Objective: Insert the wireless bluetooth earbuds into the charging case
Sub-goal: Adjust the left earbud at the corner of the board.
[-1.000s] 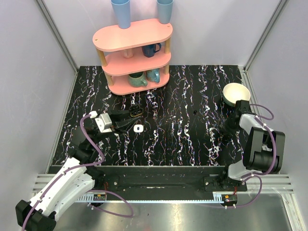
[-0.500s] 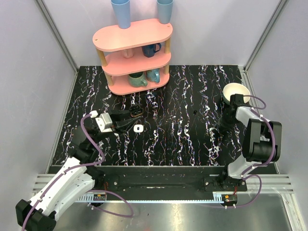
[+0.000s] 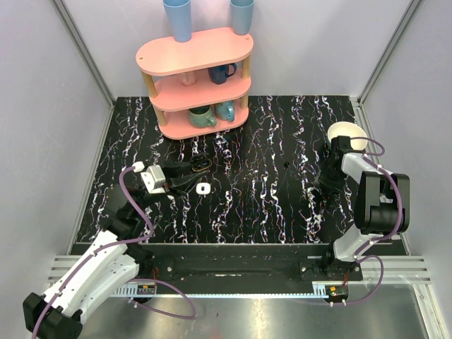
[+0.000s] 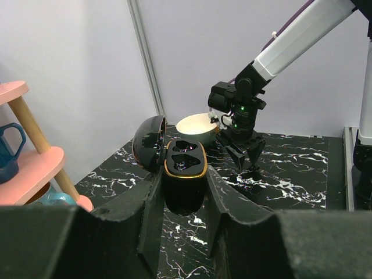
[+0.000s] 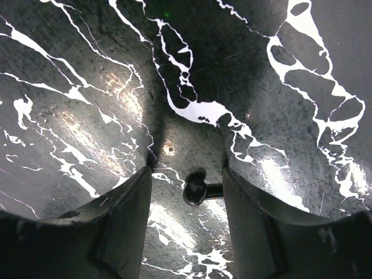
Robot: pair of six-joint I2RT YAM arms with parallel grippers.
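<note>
Left arm (image 3: 99, 272): white shell links, black joints, white block at wrist. Right arm (image 3: 378, 205): chunky black elbow housing, white forearm tube. Purple cables (image 3: 123, 187) loop along both, down to black bases. Small green lights (image 4: 239, 108) glow on right wrist. Fingers (image 4: 151, 221) matte black, broad, soft-edged.

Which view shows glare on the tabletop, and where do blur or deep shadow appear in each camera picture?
Right wrist view: pale glare patches on the glossy table; the right pincer's fingers are dark and soft. Left wrist view: blurred black foreground, sharp charging case. Top external view: evenly lit.
</note>
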